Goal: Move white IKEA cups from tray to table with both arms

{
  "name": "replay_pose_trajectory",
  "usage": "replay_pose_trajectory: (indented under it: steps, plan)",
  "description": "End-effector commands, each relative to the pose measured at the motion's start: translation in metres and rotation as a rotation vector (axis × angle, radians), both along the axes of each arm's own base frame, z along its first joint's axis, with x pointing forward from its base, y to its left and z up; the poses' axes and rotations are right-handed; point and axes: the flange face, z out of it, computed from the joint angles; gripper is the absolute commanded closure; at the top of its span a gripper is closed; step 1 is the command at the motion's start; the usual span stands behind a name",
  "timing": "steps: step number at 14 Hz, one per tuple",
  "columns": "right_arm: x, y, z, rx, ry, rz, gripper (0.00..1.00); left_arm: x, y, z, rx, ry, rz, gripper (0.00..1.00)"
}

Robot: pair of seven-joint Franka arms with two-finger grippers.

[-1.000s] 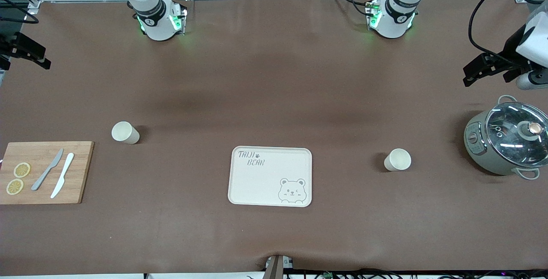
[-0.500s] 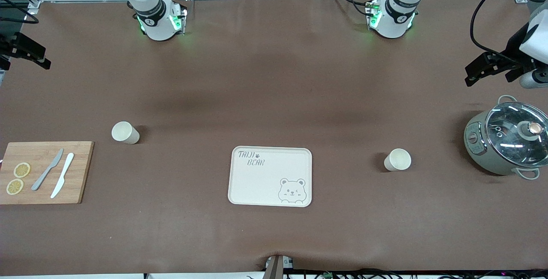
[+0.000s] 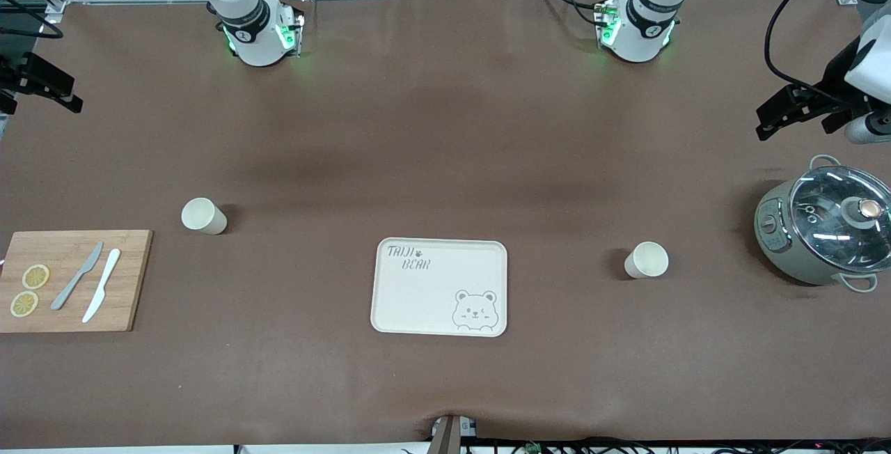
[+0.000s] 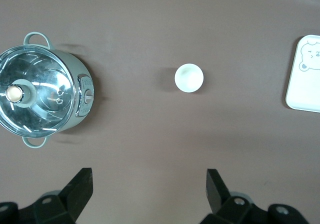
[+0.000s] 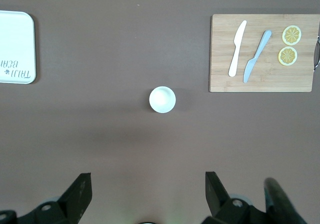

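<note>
The left gripper [image 3: 766, 123] hangs at the frame's right edge and the right gripper [image 3: 69, 100] at its left edge (both wide open, empty).

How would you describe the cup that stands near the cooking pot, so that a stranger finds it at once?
Start at the grey pot with a glass lid at the left arm's end of the table. Between it and the cream tray with a bear drawing stands one small white cup. It is upright, plain and handleless; the other cup stands by the wooden cutting board.

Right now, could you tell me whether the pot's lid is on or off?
On: the glass lid sits on the pot, knob up.
</note>
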Motion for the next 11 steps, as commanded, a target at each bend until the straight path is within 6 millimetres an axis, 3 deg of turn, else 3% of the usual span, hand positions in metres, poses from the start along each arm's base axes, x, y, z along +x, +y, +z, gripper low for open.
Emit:
replay_pose_trajectory:
  steps: [1,11]
  plan:
    - [-0.0023,-0.0016,0.0028,-0.009,-0.007,0.004,0.00,0.0015,0.0030,0.0037,-0.021,0.003,-0.015,0.00]
    - [-0.0012,-0.0054,0.0022,-0.021,-0.008,-0.002,0.00,0.0027,0.0033,-0.0050,-0.019,0.029,-0.011,0.00]
